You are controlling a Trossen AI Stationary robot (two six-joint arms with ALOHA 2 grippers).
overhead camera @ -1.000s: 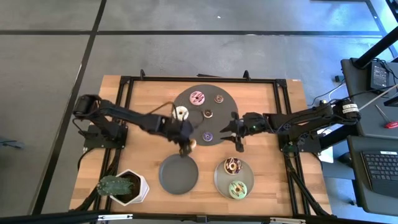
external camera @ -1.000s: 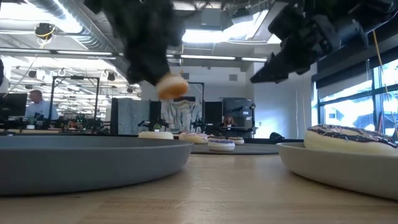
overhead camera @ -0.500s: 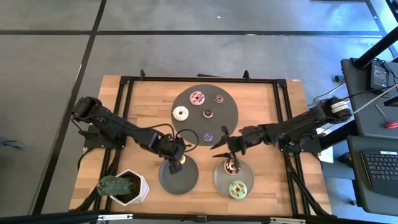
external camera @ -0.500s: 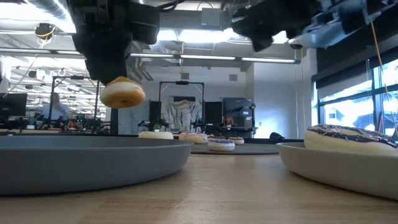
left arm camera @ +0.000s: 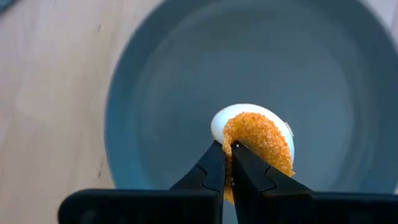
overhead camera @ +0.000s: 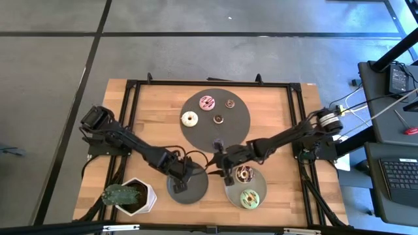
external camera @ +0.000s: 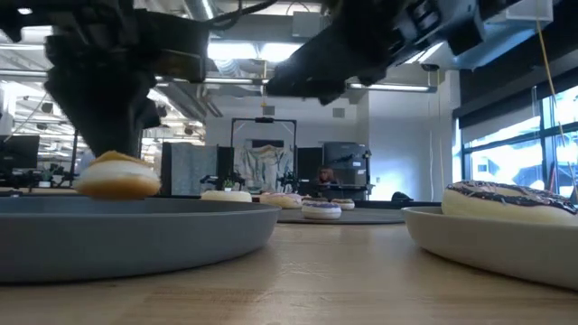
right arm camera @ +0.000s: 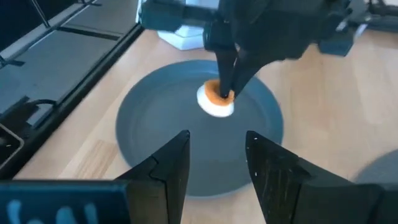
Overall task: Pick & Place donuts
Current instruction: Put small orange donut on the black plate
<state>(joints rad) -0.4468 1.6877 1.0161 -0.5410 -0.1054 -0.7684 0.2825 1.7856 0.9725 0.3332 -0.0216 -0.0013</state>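
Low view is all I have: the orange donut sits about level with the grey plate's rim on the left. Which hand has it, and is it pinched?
Observer: The left hand has it, shut on the orange donut and pinching its edge.
Operator: Is it over the plate's middle?
Observer: Roughly. The right wrist view shows it near the centre of the grey plate.
Operator: And the other hand?
Observer: The right hand is open and empty, pointing at that same plate from beside it.
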